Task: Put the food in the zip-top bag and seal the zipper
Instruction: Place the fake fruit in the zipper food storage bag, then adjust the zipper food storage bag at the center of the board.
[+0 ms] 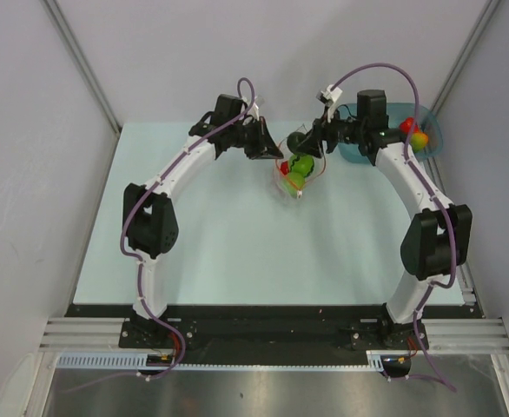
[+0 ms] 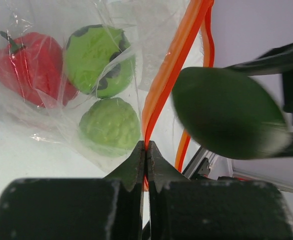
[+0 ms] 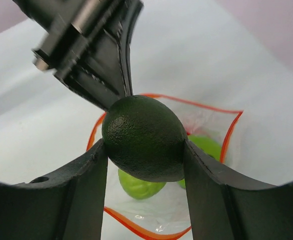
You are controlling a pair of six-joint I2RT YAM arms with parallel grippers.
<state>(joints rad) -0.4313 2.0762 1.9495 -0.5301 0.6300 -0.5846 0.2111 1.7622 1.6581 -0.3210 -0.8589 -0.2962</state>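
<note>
The right gripper (image 3: 145, 147) has its jaws part-spread and clamped on the dark green piece (image 3: 139, 125), one finger on each flank. The fruit is poised right over the gaping mouth of the zip-top bag (image 3: 209, 125). In the right wrist view the zipper (image 3: 201, 105) rings that opening, and green balls (image 3: 136, 187) show inside at 6 o'clock under the held piece. The left gripper (image 2: 146, 152) is pinched tight on the zipper, holding the lip up. In its own view the red piece (image 2: 34, 67) sits inside the bag at 10 o'clock. From above, the bag lies on the table (image 1: 220, 252) at about 6 o'clock of the right gripper. The teal tray (image 1: 435, 139) is at 3 o'clock, red and yellow food (image 1: 415, 135) in it.
</note>
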